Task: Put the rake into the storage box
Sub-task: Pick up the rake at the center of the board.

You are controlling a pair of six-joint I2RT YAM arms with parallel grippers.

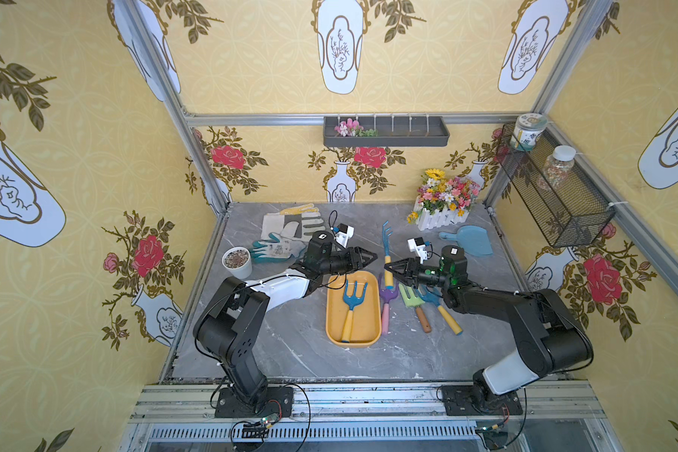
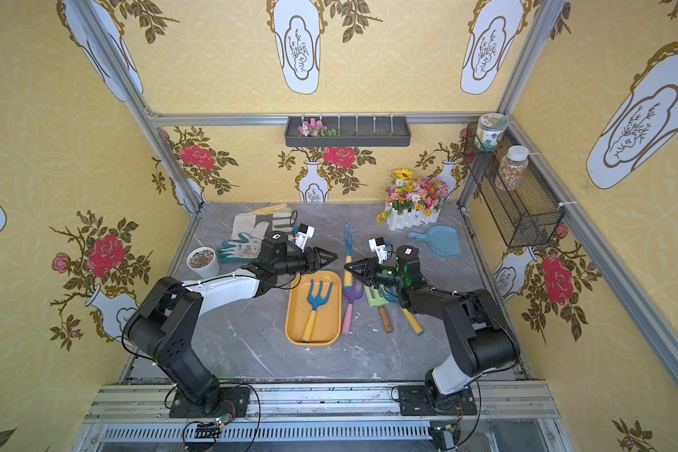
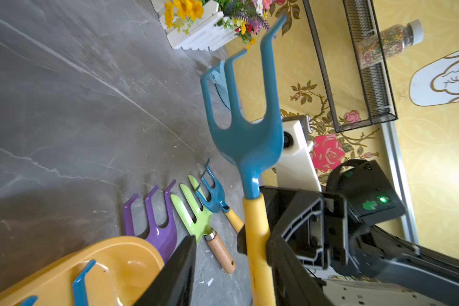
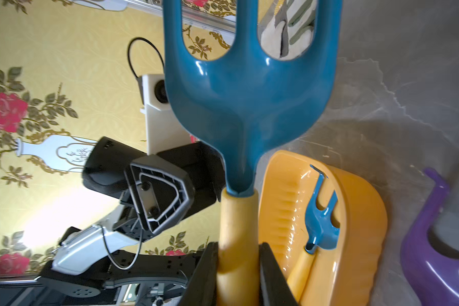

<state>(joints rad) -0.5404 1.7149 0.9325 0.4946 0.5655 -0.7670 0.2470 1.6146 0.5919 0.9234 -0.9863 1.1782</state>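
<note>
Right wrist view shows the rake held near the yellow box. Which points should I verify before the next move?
1. Right gripper shut on the held rake's handle: ok.
2. Storage box has free room beside the rake inside: ok.
3. Held rake above the box: not ok, it hangs beside the far corner.
4. Left gripper clear of the box: not ok, it hovers at the far end.

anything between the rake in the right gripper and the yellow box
The left gripper hangs over the storage box at its far end, close beside the held rake. A second blue rake lies in the box, bare floor beside it.
</note>
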